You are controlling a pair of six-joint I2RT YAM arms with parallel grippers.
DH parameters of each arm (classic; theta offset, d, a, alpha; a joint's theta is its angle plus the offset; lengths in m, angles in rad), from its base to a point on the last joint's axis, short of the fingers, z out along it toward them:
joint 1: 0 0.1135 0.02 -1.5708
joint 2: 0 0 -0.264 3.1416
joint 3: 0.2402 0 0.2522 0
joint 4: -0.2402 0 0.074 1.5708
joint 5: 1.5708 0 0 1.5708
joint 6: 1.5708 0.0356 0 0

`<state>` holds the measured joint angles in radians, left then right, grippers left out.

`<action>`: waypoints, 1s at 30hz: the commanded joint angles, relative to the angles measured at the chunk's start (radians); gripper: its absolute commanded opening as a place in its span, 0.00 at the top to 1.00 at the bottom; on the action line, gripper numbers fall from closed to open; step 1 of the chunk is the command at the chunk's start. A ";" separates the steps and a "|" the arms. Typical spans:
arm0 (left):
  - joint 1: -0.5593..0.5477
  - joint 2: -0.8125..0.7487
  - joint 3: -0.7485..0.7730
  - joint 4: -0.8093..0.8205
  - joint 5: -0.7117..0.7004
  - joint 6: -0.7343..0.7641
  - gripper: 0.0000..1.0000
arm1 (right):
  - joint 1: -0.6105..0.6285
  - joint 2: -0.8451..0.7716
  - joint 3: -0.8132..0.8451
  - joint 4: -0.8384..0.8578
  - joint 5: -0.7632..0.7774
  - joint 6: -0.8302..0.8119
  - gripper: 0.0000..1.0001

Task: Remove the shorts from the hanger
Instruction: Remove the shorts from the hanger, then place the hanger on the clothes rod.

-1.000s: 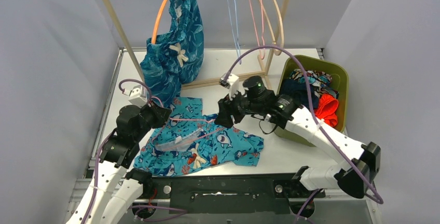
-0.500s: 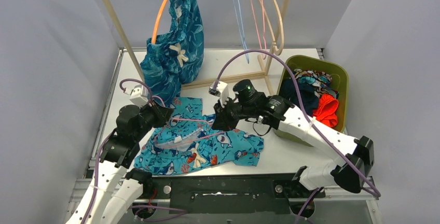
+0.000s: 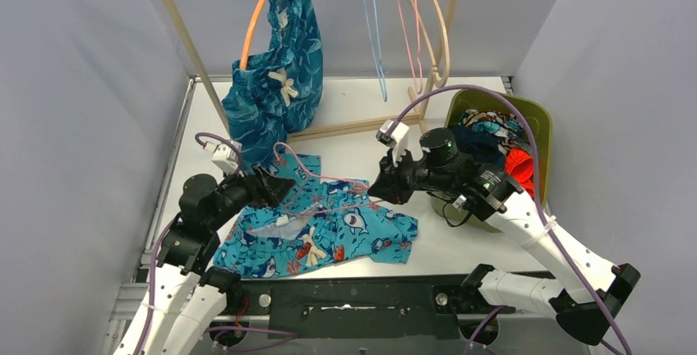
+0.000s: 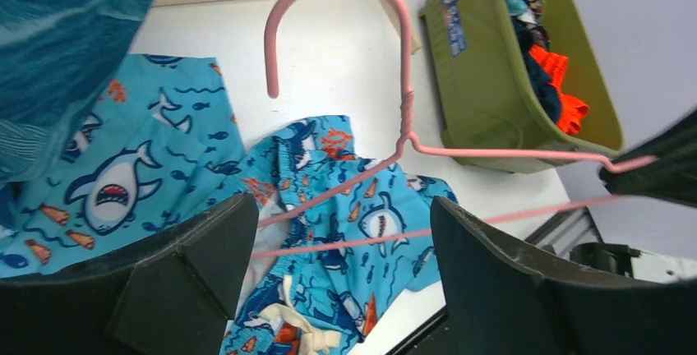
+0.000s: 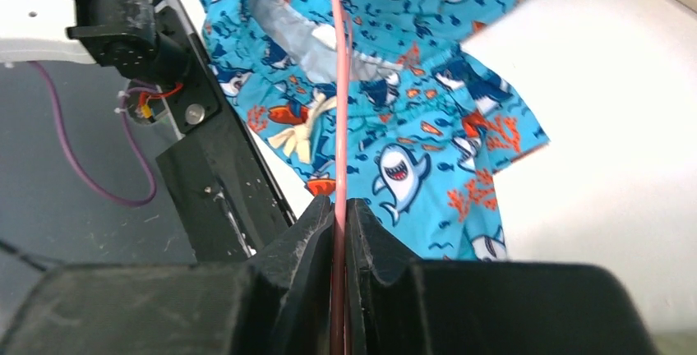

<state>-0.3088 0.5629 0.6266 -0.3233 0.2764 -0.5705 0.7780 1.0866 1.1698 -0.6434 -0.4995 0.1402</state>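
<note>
Flat on the table (image 3: 329,145), turquoise shark-print shorts (image 3: 329,232); pink wire hanger (image 4: 404,112) just above.

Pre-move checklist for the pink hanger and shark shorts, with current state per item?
1. Right gripper shut on the pink hanger: ok, the wire is pinched between its fingers.
2. Left gripper open: ok, the jaws are wide apart and the hanger wire passes between them.
3. Hanger clear of the shark-print shorts: ok, the hanger is held up above them.
4. Shark-print shorts lying on the table: ok.
5. Green bin top open: ok, other clothes are inside.
6. Rail emptied: not ok, the teal shorts hang on the orange hanger.
</note>
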 commanded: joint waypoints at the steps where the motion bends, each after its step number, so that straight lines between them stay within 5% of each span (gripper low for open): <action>1: 0.002 -0.065 -0.028 0.145 0.170 0.038 0.20 | -0.031 -0.055 -0.016 -0.034 0.035 0.000 1.00; 7: 0.002 -0.039 0.004 0.108 0.230 0.087 0.19 | -0.034 -0.066 0.004 -0.044 0.077 0.008 1.00; 18: 0.002 -0.180 -0.042 -0.054 -0.240 0.173 0.19 | -0.043 -0.166 0.081 -0.025 0.346 0.074 1.00; 30: 0.006 -0.216 -0.090 -0.067 -0.395 0.178 0.19 | 0.027 -0.186 0.030 0.226 0.595 0.144 1.00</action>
<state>-0.3069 0.3325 0.5259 -0.4019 -0.0490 -0.4065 0.7498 0.8886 1.2053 -0.5941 -0.0654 0.2573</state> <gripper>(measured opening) 0.810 0.075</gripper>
